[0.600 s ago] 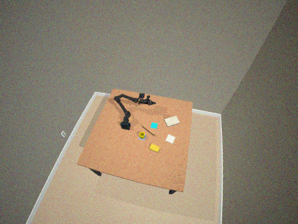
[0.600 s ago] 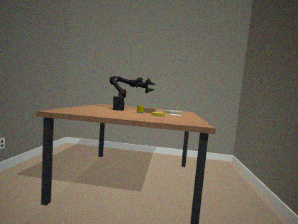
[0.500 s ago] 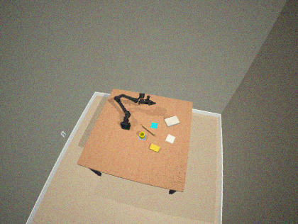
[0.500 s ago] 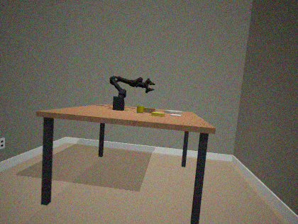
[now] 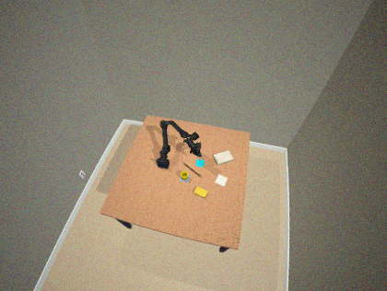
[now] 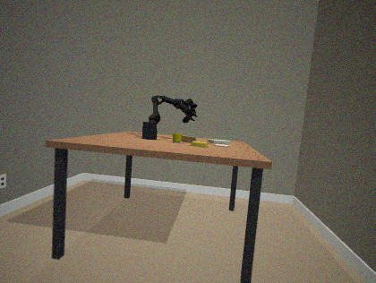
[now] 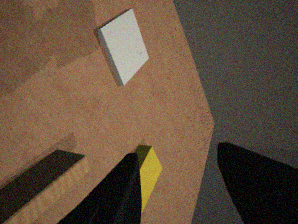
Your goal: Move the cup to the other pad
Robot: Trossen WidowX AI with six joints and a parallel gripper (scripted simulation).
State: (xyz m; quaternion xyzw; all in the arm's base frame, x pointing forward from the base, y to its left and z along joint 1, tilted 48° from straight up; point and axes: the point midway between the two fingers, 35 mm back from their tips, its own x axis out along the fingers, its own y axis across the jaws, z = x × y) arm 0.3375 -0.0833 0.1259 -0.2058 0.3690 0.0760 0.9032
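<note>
A yellow cup (image 5: 184, 175) (image 6: 176, 138) stands upright on the blue pad (image 5: 184, 180). Marbles inside it are too small to make out. The other pad, cyan (image 5: 200, 163), lies bare on the far side of a thin brown bar. My gripper (image 5: 199, 155) (image 6: 191, 119) (image 7: 178, 157) is partly open and empty, in the air high above the table, near the cyan pad in the top view. It is well away from the cup. The wrist view shows neither the cup nor either pad.
The brown bar (image 5: 192, 169) (image 7: 60, 165) stands between the pads. A yellow block (image 5: 201, 192) (image 6: 200, 144) (image 7: 151, 172) lies nearer than the cup, to its right. A thick white block (image 5: 224, 157) and a thin white square (image 5: 221, 180) lie to the right. The wrist view shows one white slab (image 7: 125, 47).
</note>
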